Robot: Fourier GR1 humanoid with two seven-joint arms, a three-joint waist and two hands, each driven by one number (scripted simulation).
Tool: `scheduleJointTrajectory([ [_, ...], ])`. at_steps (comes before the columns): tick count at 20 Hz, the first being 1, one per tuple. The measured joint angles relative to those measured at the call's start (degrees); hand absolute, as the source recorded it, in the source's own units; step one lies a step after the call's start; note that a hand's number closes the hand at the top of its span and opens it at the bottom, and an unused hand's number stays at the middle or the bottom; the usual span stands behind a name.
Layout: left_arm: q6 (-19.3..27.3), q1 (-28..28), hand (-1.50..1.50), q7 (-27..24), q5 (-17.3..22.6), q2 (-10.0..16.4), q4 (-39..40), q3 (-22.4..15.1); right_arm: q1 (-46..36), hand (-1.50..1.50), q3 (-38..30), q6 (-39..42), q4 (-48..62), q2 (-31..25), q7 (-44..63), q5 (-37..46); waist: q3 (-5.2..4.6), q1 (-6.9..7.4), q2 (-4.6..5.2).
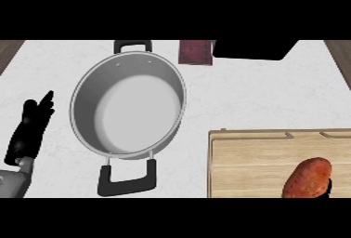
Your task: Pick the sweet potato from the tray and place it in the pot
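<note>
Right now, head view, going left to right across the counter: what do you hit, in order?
left hand, open, fingers up → pot → tray → sweet potato, held in the right hand over the tray's right part.

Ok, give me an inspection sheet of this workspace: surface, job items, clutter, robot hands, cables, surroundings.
Surface: white marbled counter.
Job's things: sweet potato held over wooden tray, lower right; pot empty, left of the tray.
Clutter: dark red block and black object at far edge.
Robot hands: left robot hand open, resting at left; right robot hand only a black sliver beside the sweet potato.
Cables: nothing seen.
Surroundings: brown wood at both top corners.
</note>
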Motion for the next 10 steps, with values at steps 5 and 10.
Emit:
scheduleJointTrajectory([
  [5, -0.08, -0.38, 0.00, 1.73, -0.28, 0.07, -0.62, -0.12, -3.67, -1.50, -0.34, 8.97, -4.08, 0.73, 13.40, 10.77, 0.77, -0.06, -0.15],
  [10, -0.18, 0.22, 0.00, 2.05, -0.41, -0.14, -0.66, 0.44, -11.46, -1.50, 0.46, 19.11, -6.91, 1.18, 24.51, 22.65, 1.22, -0.54, -0.50],
])
